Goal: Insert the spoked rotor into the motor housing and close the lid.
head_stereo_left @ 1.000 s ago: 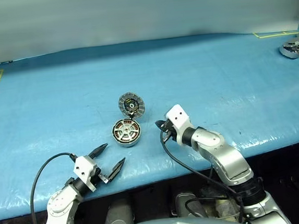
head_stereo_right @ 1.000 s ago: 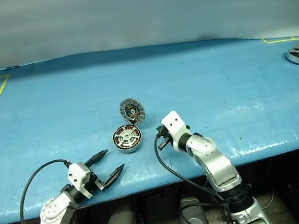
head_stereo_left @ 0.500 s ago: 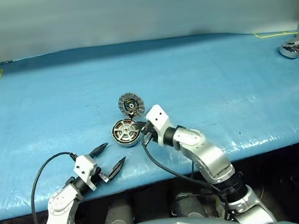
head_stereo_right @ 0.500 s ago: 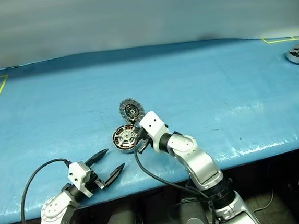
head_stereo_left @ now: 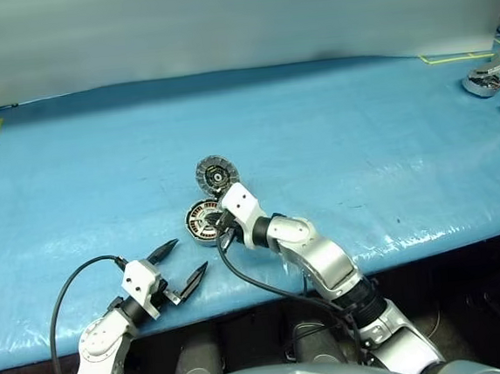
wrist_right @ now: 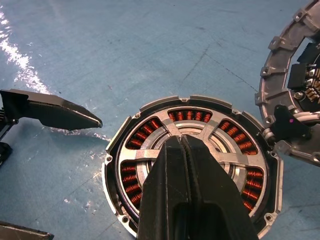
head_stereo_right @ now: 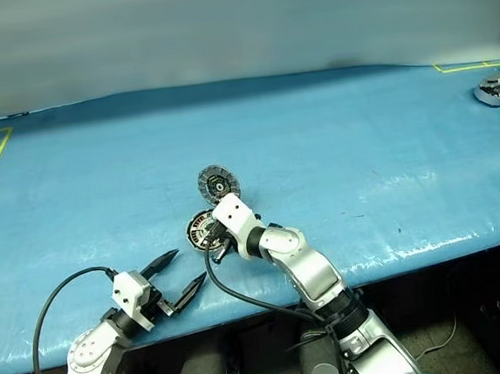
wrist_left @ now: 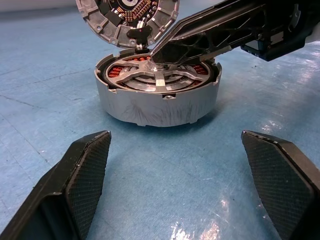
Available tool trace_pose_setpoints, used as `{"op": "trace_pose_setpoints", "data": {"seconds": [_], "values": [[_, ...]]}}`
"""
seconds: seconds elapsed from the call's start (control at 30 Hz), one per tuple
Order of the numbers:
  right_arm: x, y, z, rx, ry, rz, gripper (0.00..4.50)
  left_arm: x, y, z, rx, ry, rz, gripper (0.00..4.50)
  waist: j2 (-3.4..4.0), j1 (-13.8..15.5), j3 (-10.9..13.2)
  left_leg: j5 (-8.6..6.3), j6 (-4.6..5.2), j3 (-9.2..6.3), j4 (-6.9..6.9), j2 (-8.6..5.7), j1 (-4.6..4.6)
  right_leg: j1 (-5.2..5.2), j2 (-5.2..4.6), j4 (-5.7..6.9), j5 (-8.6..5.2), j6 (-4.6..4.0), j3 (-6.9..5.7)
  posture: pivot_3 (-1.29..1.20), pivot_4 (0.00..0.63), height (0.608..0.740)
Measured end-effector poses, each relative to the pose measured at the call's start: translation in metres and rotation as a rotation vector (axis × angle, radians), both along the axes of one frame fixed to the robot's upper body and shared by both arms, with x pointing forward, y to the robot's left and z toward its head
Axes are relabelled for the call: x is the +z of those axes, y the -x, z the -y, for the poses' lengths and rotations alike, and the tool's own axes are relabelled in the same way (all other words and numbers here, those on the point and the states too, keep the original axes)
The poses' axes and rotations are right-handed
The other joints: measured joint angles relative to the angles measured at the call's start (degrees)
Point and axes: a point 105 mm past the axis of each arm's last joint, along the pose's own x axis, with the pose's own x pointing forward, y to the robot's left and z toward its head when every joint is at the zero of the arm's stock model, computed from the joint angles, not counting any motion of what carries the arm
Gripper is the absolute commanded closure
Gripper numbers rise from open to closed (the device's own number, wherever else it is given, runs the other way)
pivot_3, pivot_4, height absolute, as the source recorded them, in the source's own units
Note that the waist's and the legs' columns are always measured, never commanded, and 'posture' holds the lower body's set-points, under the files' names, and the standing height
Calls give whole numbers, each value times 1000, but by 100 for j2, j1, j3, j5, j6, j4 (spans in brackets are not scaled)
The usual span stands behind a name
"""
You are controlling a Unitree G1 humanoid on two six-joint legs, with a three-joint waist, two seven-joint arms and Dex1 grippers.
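The left gripper [head_stereo_left: 183, 264] hovers low over the near edge of the blue table [head_stereo_left: 386, 140], fingers spread wide and holding nothing, aimed at the motor housing [wrist_left: 157, 90]. The spoked rotor [wrist_right: 197, 165] sits inside the housing, its hub hidden under the right gripper [wrist_right: 182, 142], whose fingers are pressed together with their tips over the rotor's centre. The lid [head_stereo_left: 215, 173] stands tilted open just behind, hinged to the housing rim, its far part cut off in the wrist views.
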Motion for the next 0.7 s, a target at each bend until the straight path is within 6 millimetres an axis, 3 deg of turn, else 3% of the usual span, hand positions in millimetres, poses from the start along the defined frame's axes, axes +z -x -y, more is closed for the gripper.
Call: {"op": "trace_pose_setpoints", "data": {"seconds": [0.2, 0.33, 0.4, 0.5, 0.63, 0.7], "values": [[8, 8, 8, 0, -91, -31, 4451, 0, 1, 1, -4, -1, 2, 47, 3, 15, -6, -1, -1, -2, -1, 20, -15, -9, -4, -2, 1, -2, 0, 0, 150, 740], [49, 7, 21, -23, -193, 68, 4451, 2, -1, 1, -9, -8, 10, 47, 6, 28, -4, -1, -1, -3, -1, 13, -19, -12, -4, -4, 1, -1, -3, 0, 150, 740], [56, 4, 33, -59, -174, 104, 4451, 2, -2, 1, -12, -11, 13, 47, 6, 34, -4, -1, -1, -4, -1, 13, -19, -12, -4, -4, 0, -1, -5, 0, 150, 740], [40, -6, 55, -147, -58, 109, 4451, 2, -3, 1, -14, -12, 14, 47, 6, 42, -4, -1, -1, -2, 0, 7, -19, -12, -8, -4, 1, -1, -4, 0, 150, 740], [0, -34, 90, -328, 148, 70, 4451, 3, -8, 2, -14, -10, 21, 47, 8, 38, -3, 0, -1, 1, 1, -9, -20, -14, -6, -3, 1, -1, -3, 0, 150, 740], [-8, -42, 93, -355, 158, 35, 4451, 4, -9, 2, -15, -9, 23, 47, 7, 14, -3, 0, 0, 5, -2, -6, -24, -5, 1, -1, 2, -3, 4, 0, 150, 740]]}}
